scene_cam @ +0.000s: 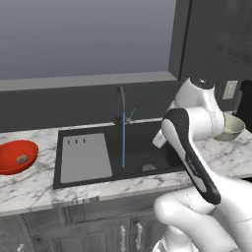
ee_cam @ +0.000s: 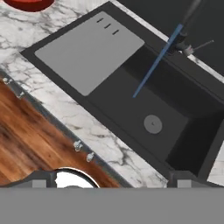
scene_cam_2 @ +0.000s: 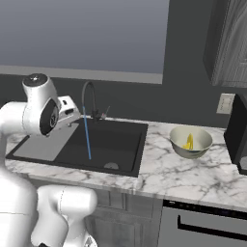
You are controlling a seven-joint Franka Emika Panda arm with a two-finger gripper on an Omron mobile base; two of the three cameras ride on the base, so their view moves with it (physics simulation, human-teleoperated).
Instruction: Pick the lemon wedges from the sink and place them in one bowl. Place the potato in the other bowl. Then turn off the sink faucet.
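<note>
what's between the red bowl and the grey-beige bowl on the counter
The black sink lies between the red bowl and the grey-beige bowl, with the faucet behind it running a blue stream; the left base view shows it.

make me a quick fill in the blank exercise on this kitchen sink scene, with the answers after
1. The potato lies in the ____ bowl.
2. The lemon wedges lie in the ____ bowl.
3. A blue stream runs from the faucet into the sink, so the water is ____.
4. The bowl with the potato stands on the counter on the sink's ____ side.

Missing words: red; grey; on; left
</note>
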